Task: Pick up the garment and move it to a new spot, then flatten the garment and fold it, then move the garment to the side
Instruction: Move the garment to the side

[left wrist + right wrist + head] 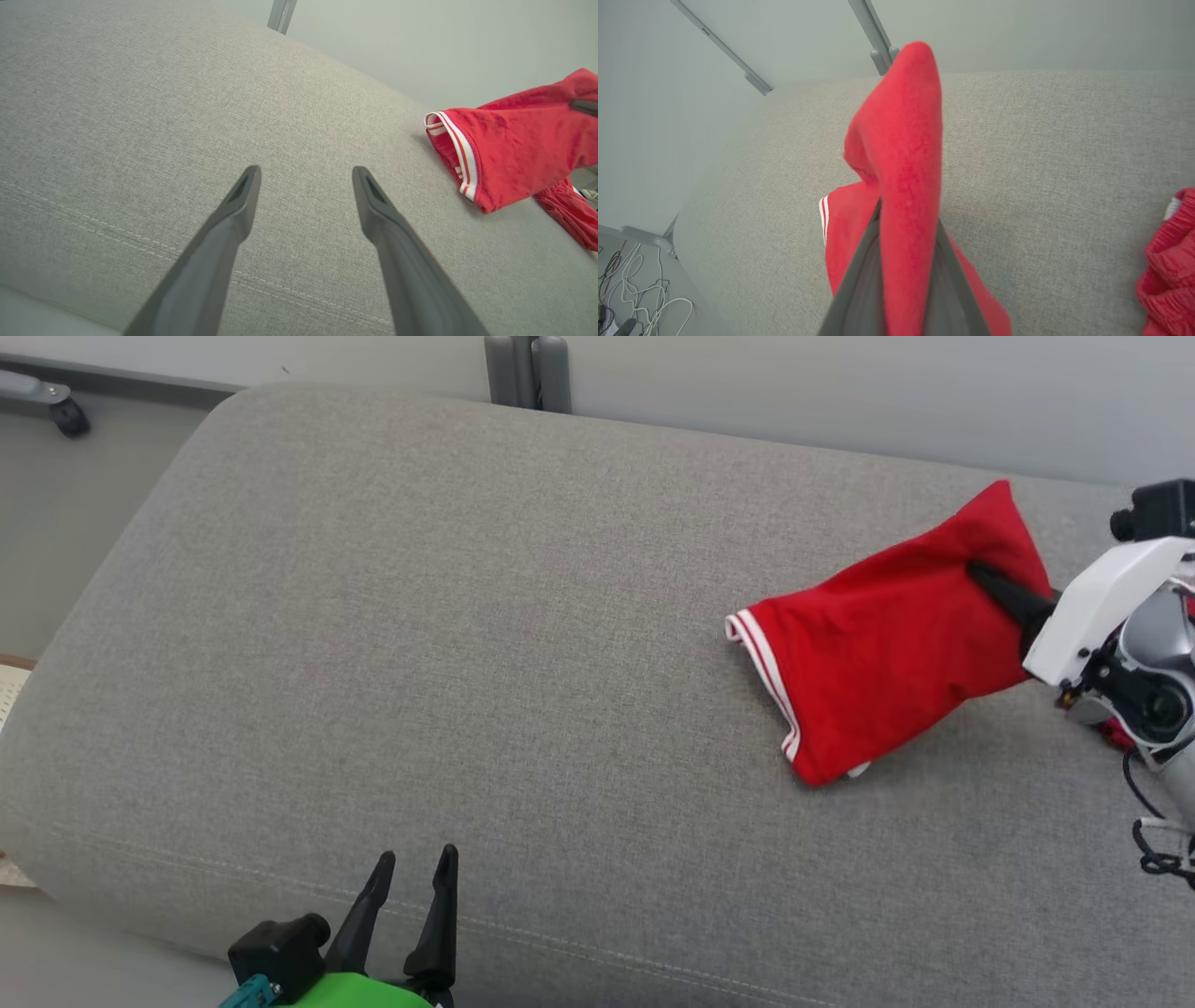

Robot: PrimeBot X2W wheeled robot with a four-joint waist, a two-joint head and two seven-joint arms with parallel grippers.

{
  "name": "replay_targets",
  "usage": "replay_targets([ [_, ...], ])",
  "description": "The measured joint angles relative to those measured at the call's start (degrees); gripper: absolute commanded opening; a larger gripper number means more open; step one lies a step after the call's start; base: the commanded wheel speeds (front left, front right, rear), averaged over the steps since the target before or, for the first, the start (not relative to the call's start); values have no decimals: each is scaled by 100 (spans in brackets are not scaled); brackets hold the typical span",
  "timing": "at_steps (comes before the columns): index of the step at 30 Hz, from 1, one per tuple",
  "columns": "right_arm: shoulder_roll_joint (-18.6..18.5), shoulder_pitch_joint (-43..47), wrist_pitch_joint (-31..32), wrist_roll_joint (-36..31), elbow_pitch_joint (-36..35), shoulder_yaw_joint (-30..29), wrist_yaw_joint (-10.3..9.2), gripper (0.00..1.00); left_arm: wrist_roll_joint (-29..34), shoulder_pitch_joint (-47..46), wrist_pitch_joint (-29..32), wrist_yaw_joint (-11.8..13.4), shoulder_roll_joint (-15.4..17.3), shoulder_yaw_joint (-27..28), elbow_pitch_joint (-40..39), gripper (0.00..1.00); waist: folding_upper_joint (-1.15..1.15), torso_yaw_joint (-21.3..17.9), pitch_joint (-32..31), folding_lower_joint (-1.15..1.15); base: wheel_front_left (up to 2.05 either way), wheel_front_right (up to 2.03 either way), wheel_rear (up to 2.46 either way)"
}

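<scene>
The garment (887, 653), red with a white-striped hem, lies near the right end of the grey cushion (467, 616), closer to its far edge than its near one, with the hem turned toward the left end. The right tool (1004, 590) is clamped on a fold of it. We see the cloth rise in a peak between the two dark fingers, whose tips are buried in the fabric. We cannot make out how much of the garment rests on the cushion and how much is lifted.

At the cushion's right edge a second bunch of wrinkled red cloth (1167, 261) is cut off by the frame. We cannot tell whether it belongs to the same garment.

The left tool (415, 863) hangs over the near edge, fingers apart and holding nothing, its body cut off below.
</scene>
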Motion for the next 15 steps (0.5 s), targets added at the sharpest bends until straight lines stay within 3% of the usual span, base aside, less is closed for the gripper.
replay_targets([
  [15, -199, -817, 213, -1, 179, -270, -2, 0, 12, -9, 0, -38, -3, 221, -218, 100, 0, -196, 605, 0, 0, 0, 0],
])
